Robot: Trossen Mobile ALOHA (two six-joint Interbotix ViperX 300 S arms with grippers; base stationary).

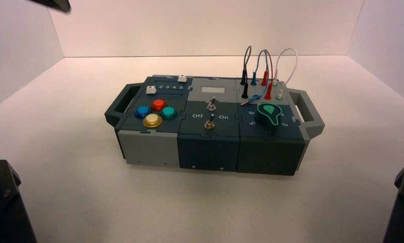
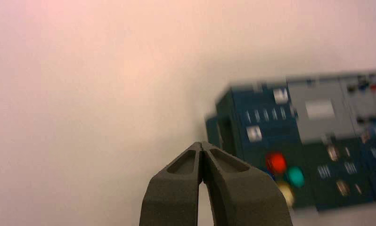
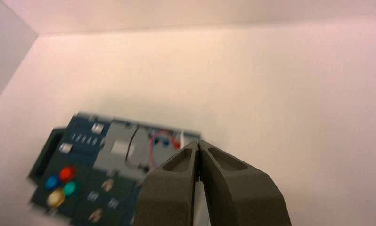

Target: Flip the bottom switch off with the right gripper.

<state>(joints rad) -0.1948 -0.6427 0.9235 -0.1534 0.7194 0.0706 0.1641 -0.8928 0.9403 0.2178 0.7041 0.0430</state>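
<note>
Two grippers showed in the wrist views, the left one's tip also in the high view. The right gripper [image 3: 199, 145] had its dark fingers brought together at the tips, closed on nothing, at the lower middle of the right wrist view. Beyond it lay the box, partly covered by those fingers and cut off by the bottom edge. The left gripper [image 2: 200, 145], idle at the lower middle of the left wrist view, was likewise closed and empty, and hid part of the box's near corner.

In the high view the box [image 1: 208, 147] sat whole in the middle of the frame. The bottom switch [image 1: 209, 122], a small metal toggle, stood on the dark middle panel just below the Off and On lettering, with nothing touching it; which way its lever leaned was hard to make out. The upper switch [image 1: 211, 105] stood just above that lettering.

Dark arm parts [image 1: 5, 202] were cut off at the lower left and lower right corners, and the left gripper's tip was cut off at the upper left. The green knob [image 1: 269, 115] hid part of its own number ring, and the wires [image 1: 267, 66] overlapped at the upper right of the box.
</note>
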